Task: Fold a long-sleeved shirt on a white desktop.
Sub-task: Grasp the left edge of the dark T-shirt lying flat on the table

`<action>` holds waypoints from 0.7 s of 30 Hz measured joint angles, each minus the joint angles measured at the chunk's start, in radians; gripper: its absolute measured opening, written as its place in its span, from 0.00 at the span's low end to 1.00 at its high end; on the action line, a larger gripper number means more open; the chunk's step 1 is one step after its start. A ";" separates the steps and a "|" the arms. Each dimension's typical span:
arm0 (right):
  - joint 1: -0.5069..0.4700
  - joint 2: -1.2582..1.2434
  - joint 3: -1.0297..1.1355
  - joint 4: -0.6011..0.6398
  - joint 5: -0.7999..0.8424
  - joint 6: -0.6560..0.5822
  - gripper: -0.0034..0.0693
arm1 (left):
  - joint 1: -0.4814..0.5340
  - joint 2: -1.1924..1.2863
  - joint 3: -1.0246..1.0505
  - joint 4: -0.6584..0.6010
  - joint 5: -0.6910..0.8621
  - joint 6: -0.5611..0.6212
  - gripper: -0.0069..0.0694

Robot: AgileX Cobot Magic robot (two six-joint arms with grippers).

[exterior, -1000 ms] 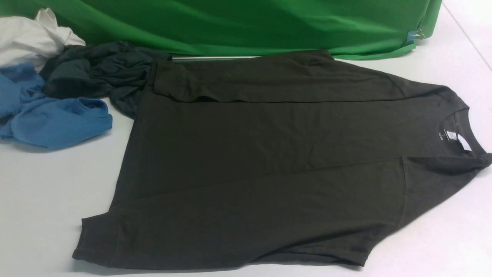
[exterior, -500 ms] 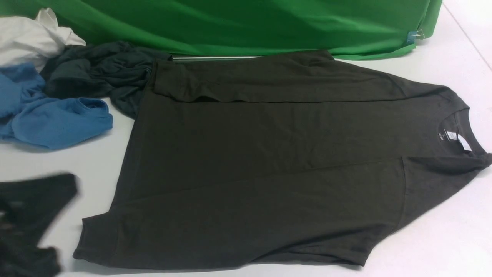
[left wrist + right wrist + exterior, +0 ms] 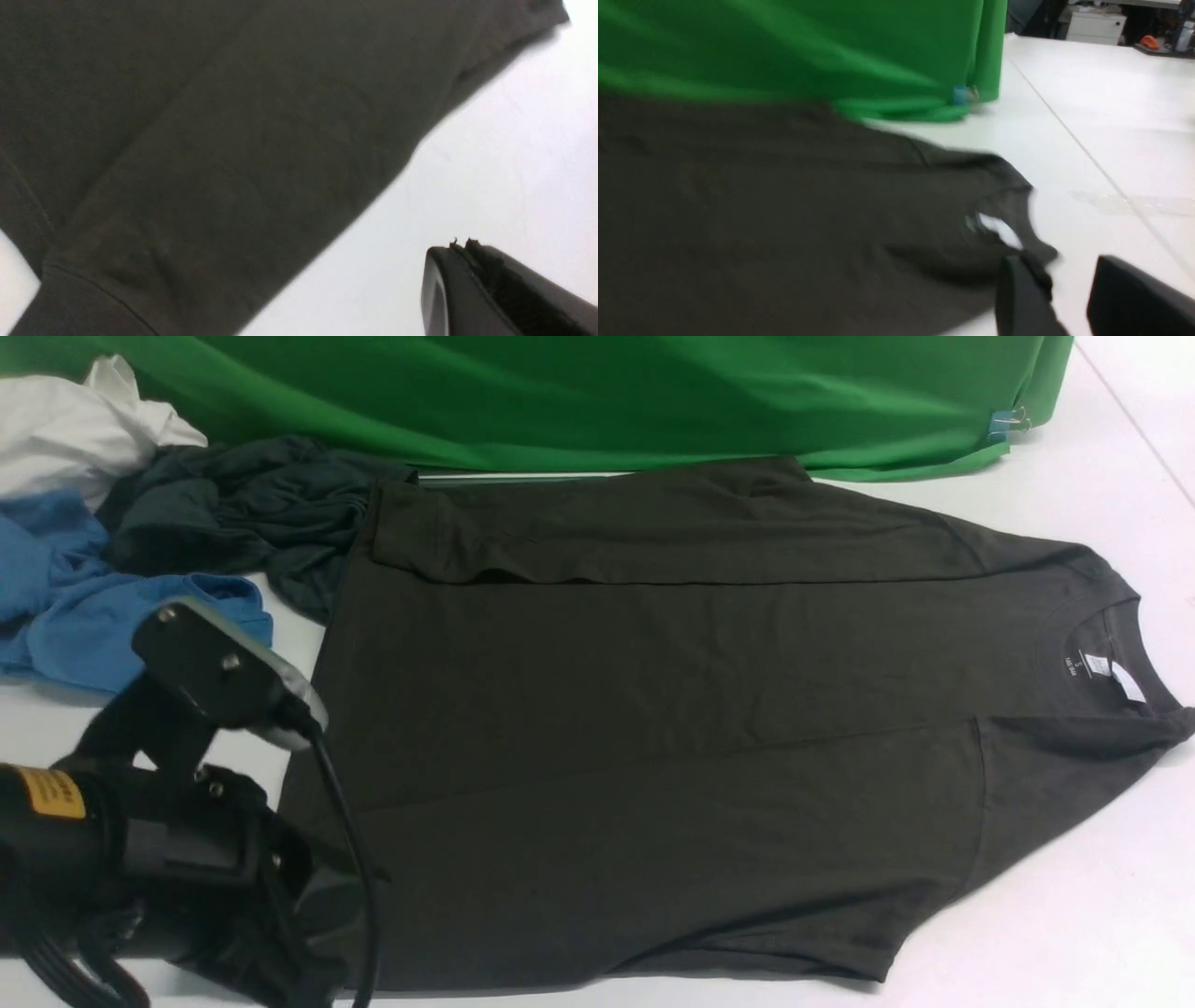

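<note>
My left gripper (image 3: 467, 252) is closed, gripping nothing, near the shirt (image 3: 653, 672). My right gripper (image 3: 1064, 270) stands partly open and empty. The shirt lies spread on the desktop (image 3: 1102, 905), sleeves folded inward over the body, collar toward the right.

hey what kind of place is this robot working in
Probably a robotics lab or workshop: a robot arm over a white table, a green cloth hung as a backdrop, and a drawer cabinet beyond.

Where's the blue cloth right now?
In the front view, the blue cloth lies at the left edge, beside the dark teal garment.
</note>
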 joint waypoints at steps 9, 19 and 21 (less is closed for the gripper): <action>0.017 -0.001 -0.005 0.126 -0.323 0.439 0.36 | -0.001 0.000 -0.003 0.000 0.074 0.037 0.12; 0.558 0.368 -0.627 0.130 0.541 -0.044 0.31 | -0.001 0.046 -0.074 0.002 0.120 0.072 0.12; 0.659 0.436 -0.709 0.123 0.664 -0.097 0.31 | -0.001 0.064 -0.097 0.002 0.147 0.078 0.12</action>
